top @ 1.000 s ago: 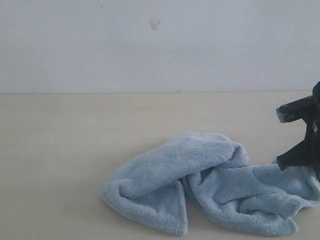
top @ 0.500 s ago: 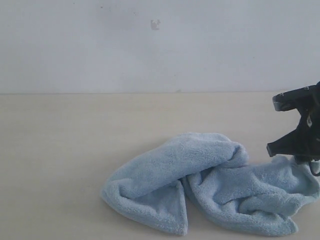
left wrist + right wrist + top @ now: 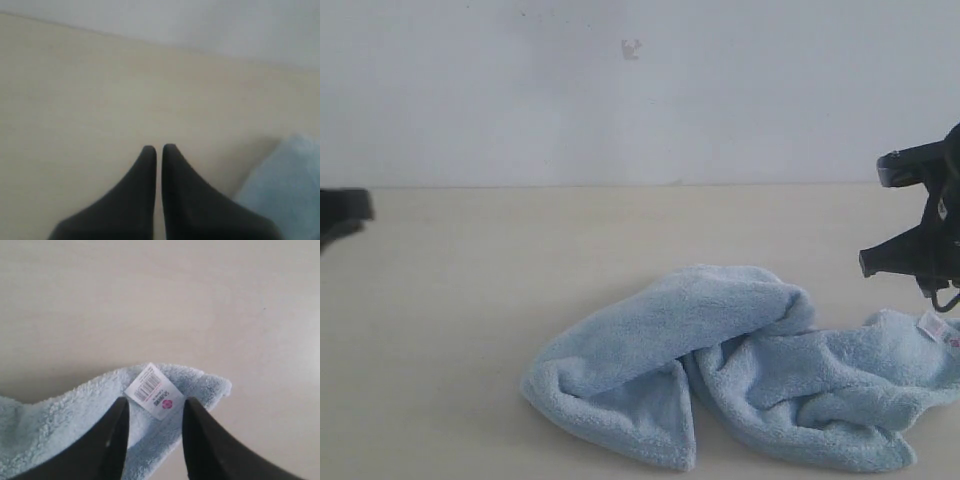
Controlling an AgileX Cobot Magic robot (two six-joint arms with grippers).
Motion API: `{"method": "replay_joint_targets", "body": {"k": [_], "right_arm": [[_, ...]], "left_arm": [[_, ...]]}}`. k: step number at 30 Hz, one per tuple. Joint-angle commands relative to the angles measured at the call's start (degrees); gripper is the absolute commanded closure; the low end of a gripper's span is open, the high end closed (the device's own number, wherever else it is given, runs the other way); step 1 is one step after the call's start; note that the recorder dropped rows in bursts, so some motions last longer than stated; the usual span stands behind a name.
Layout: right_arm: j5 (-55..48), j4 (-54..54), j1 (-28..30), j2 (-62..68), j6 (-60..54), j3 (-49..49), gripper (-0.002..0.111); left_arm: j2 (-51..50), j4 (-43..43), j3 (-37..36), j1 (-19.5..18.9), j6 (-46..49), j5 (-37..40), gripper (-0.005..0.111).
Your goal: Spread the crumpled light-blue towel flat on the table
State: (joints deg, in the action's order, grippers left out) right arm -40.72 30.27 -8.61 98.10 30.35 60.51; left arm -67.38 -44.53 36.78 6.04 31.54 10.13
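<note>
1. Table [image 3: 470, 300]: wide, pale beige, matte. It fills the lower part of the exterior view and meets the wall along a straight line.

2. Wall [image 3: 620, 100]: whitish-grey and plain, behind the table.

3. Towel [image 3: 720, 370]: light blue, fluffy, crumpled. It lies on the table right of centre in the exterior view, toward the near edge, bunched in two thick rolled folds that meet in a crease. Its right end runs out to the frame's edge. One corner lies flat on the table under the right arm.

4. Right gripper [image 3: 155, 410]: black, at the right edge of the exterior view, raised above the towel's right end and clear of the cloth. Its jaws stand apart and grasp nothing (in the right wrist view the two fingers frame the towel's corner).

5. Left gripper [image 3: 159, 148]: black, at the far left over bare table, well apart from the towel. Its jaws are clenched together, tips all but touching, with nothing between them.

6. Tag [image 3: 154, 391]: small, white, with a barcode and red print. It sits on the towel's flat corner, face up.
</note>
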Motion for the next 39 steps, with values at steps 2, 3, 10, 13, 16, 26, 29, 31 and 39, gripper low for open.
{"method": "replay_joint_targets", "body": {"k": [2, 3, 10, 13, 16, 26, 29, 31, 39], "right_arm": [[-0.54, -14.82, 0.04, -0.29, -12.72, 0.13, 0.073], [-0.89, -19.14, 0.04, -0.29, -18.94, 0.13, 0.073], [-9.71, -55.78, -0.09, -0.29, -58.82, 0.13, 0.073], [-11.82, -63.15, -0.09, -0.29, -66.29, 0.13, 0.073], [-12.56, -66.39, -0.09, -0.29, -68.32, 0.13, 0.073], [-12.43, -68.68, -0.09, -0.29, -68.81, 0.13, 0.073], [-12.3, -68.81, -0.09, -0.29, -68.89, 0.13, 0.073], [-12.21, -68.81, -0.71, -0.29, -68.89, 0.13, 0.073], [-10.82, -68.56, -7.74, -0.29, -70.37, 0.13, 0.073]], "left_arm": [[-16.65, -0.06, 11.36, 8.01, 20.37, 18.22, 0.103], [-19.25, -1.3, 12.19, 9.15, 24.17, 19.73, 0.103], [-32.71, -22.62, 12.56, 15.11, 57.7, 29.19, 0.103], [-34.56, -33.28, 12.56, 17.41, 70.05, 32.34, 0.098], [-34.52, -36.49, 12.56, 19.38, 75.45, 31.27, 0.084], [-40.24, -37.51, 12.56, 27.36, 90.68, 19.19, 0.04], [-43.45, -37.4, 13.73, 29.43, 90.68, 14.97, 0.04], [-45.2, -37.51, 14.79, 30.03, 90.68, 12.97, 0.04], [-47.38, -37.51, 15.6, 30.18, 88.22, 11.39, 0.054]]}}
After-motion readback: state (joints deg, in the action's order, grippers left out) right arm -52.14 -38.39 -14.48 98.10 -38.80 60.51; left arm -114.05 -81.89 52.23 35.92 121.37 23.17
